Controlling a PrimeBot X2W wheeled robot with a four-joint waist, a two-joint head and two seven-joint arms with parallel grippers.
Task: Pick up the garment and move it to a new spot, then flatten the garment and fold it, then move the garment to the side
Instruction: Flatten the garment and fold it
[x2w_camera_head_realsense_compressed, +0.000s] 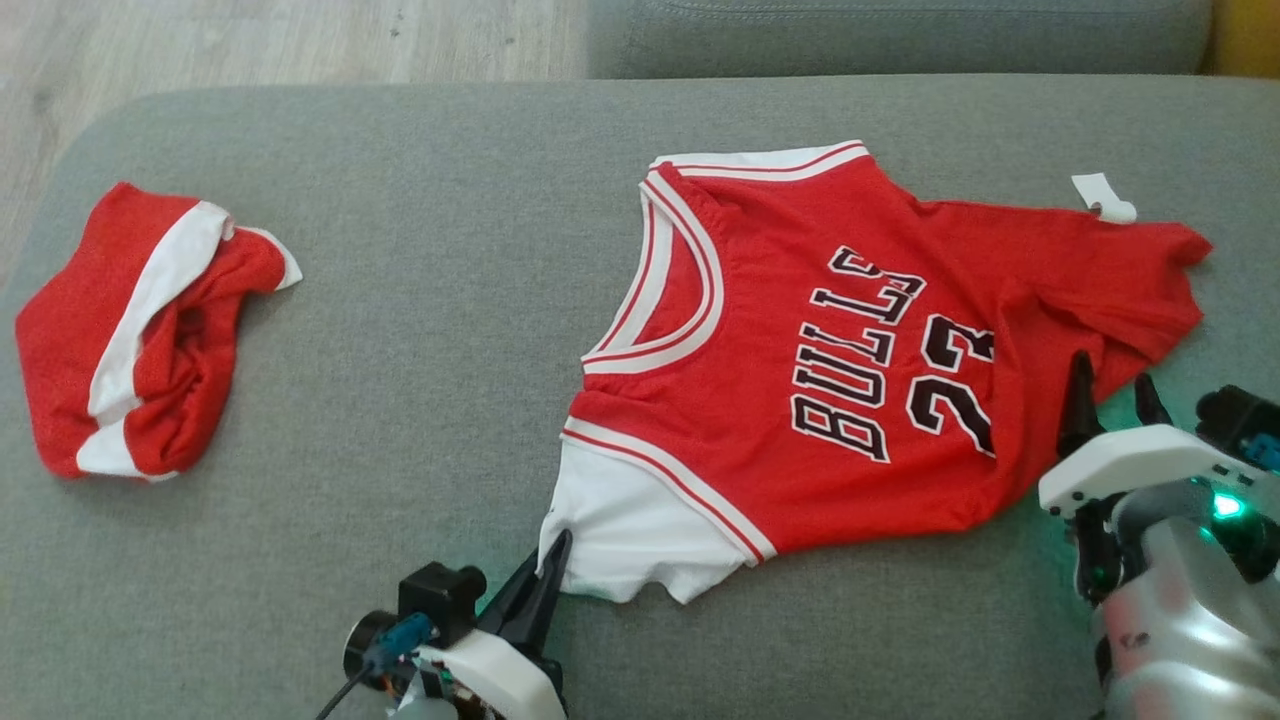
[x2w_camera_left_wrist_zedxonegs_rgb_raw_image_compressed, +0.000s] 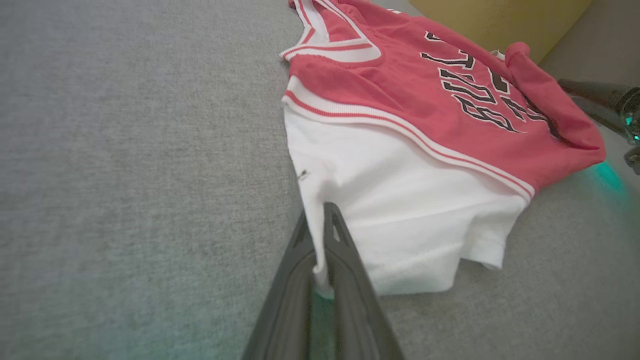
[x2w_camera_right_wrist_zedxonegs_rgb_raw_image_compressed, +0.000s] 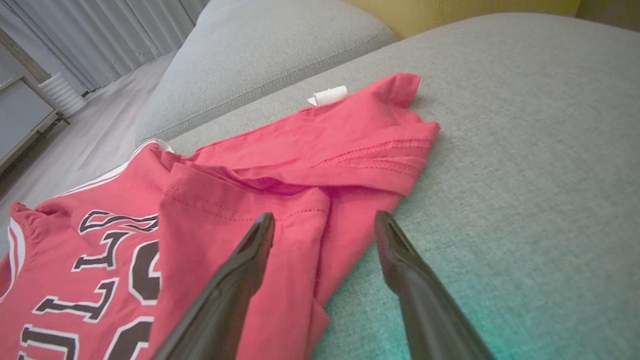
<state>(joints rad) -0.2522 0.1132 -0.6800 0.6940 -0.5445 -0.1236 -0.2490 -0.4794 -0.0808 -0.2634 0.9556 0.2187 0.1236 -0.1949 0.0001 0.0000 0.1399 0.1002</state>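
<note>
Mostly flat red jersey (x2w_camera_head_realsense_compressed: 800, 420) w/ creases

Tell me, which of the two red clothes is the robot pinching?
The jersey printed BULLS 23: the left gripper is shut on its white sleeve. The crumpled red-and-white bundle lies apart, untouched.

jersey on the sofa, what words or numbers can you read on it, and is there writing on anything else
"BULLS": black, white-edged letters across the chest of the red jersey.
"23": under that word, one edge lost in a fold.
White tag by the jersey's edge: nothing legible.
Red-and-white garment: no text visible.
</note>
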